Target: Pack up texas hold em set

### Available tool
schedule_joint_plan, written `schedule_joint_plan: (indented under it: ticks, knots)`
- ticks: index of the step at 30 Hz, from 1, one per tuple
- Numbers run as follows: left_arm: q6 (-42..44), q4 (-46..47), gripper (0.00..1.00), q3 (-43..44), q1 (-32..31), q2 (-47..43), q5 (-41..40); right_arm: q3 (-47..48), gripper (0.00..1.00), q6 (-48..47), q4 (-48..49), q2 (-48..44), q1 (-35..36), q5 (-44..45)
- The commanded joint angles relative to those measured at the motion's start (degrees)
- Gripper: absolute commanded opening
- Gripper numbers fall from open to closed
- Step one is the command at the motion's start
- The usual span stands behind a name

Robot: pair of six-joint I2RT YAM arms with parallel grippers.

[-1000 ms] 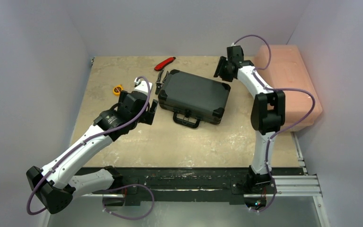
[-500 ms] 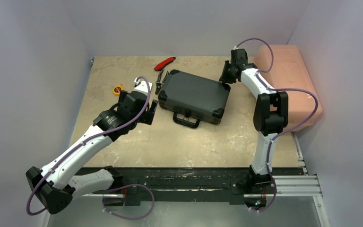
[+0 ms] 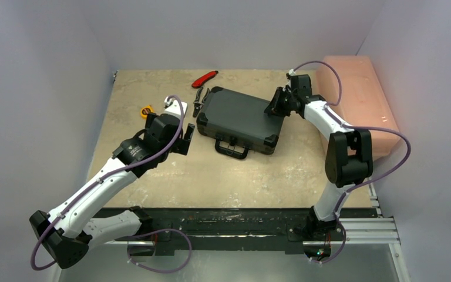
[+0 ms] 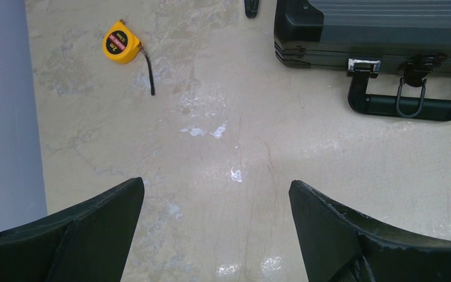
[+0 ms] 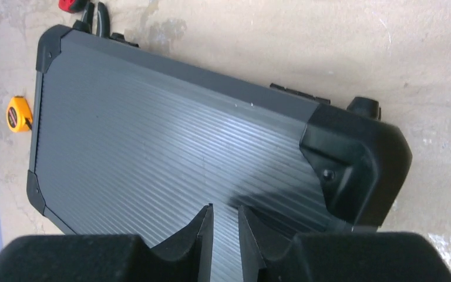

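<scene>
The black briefcase [image 3: 241, 119] lies closed and flat on the table, its handle [image 3: 232, 150] facing the near edge. It also shows in the left wrist view [image 4: 381, 29] and the right wrist view [image 5: 152, 129]. My left gripper [image 3: 188, 138] is open and empty [image 4: 216, 188], above bare table just left of the case's handle side. My right gripper [image 3: 272, 107] hovers over the ribbed lid near its far right corner, jaws almost together with nothing between them [image 5: 225, 211]. Chips, cards, dice and discs are out of view.
Dark-handled pliers [image 3: 204, 79] lie behind the case's far left corner. A yellow tape measure [image 3: 146, 111] lies left of the case [image 4: 121, 47]. A pink plastic box [image 3: 358, 94] stands along the right edge, behind my right arm.
My right gripper has moved from behind the case's far right corner forward over the lid. The left arm has barely moved.
</scene>
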Motion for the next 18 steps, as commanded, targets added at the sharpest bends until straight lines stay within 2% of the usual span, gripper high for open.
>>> schedule_joint_plan:
  ticks: [1, 5, 10, 14, 18]
  knots:
    - [-1.37, 2.52, 0.94, -0.35, 0.27, -1.51, 0.12, -0.51, 0.3, -0.77, -6.41, -3.02, 0.62, 0.86]
    - [-6.79, 3.85, 0.94, 0.19, 0.27, -1.01, 4.24, 5.16, 0.48, -2.06, -7.17, -5.28, 0.61, 4.41]
    - [-15.72, 9.48, 0.94, -3.33, 0.27, 1.71, 11.96, 14.32, 0.63, -4.06, -9.83, -1.8, 0.56, 8.01]
    - [-20.51, 10.71, 0.86, -2.85, 0.26, 6.47, 17.18, 17.88, 0.66, -4.37, -9.07, 1.5, 0.63, 10.42]
    - [-22.39, 12.53, 0.74, -1.94, 0.27, 11.22, 19.46, 19.3, 0.61, -4.35, -8.93, 3.69, 0.82, 7.82]
